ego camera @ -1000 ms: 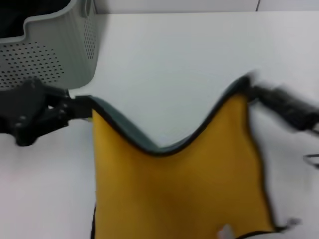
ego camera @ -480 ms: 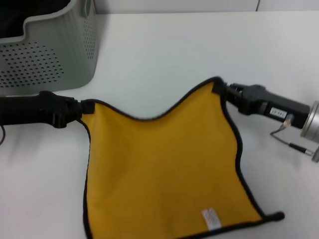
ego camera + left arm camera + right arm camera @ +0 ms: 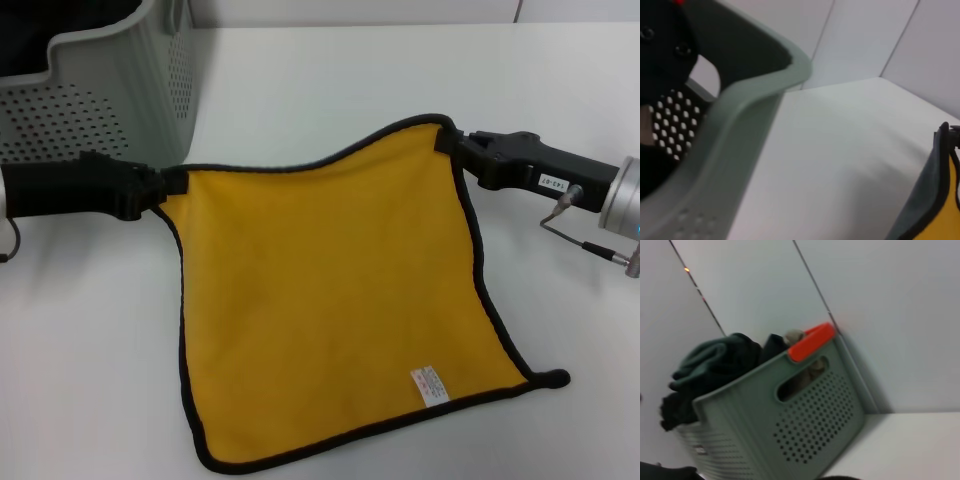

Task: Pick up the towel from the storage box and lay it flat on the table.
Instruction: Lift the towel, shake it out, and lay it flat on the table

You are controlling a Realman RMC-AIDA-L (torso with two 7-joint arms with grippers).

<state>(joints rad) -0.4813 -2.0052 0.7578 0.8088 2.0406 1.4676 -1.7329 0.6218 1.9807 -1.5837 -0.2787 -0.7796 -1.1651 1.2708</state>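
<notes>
Towel [image 3: 330, 300] is lying yellow side up on the white bench [image 3: 330, 80], beside the basket [image 3: 110, 90]. Left pincer [image 3: 172, 182] is pinching one far corner, and right pincer [image 3: 447, 142] is gripping the other.

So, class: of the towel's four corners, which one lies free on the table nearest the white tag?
The near right corner of the towel. It lies loose beside the white tag; the left gripper and right gripper hold the far corners.
</notes>
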